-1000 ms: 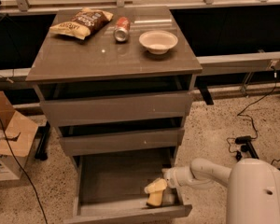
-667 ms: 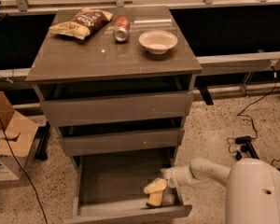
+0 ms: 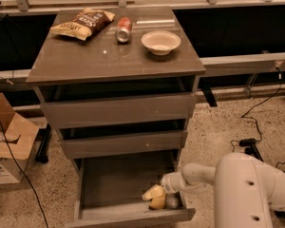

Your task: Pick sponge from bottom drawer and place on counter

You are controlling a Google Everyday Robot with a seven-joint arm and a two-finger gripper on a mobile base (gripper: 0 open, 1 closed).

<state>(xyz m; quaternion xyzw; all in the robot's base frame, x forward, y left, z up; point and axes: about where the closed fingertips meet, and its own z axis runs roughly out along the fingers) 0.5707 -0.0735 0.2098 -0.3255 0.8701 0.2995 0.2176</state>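
The bottom drawer (image 3: 109, 179) is pulled out and open. My gripper (image 3: 154, 196) reaches down into its front right corner from the white arm (image 3: 194, 175). A pale-yellow block, the sponge (image 3: 157, 202), lies right at the gripper tip against the drawer's front wall. I cannot tell whether the gripper holds it. The counter (image 3: 109, 56) is the glossy grey-brown top of the cabinet, well above the gripper.
On the counter lie a yellow-and-brown chip bag (image 3: 83, 23), a red can (image 3: 123, 29) on its side and a white bowl (image 3: 161, 42). The two upper drawers (image 3: 118, 109) stand slightly open. A cardboard box (image 3: 9, 146) and cables lie on the floor.
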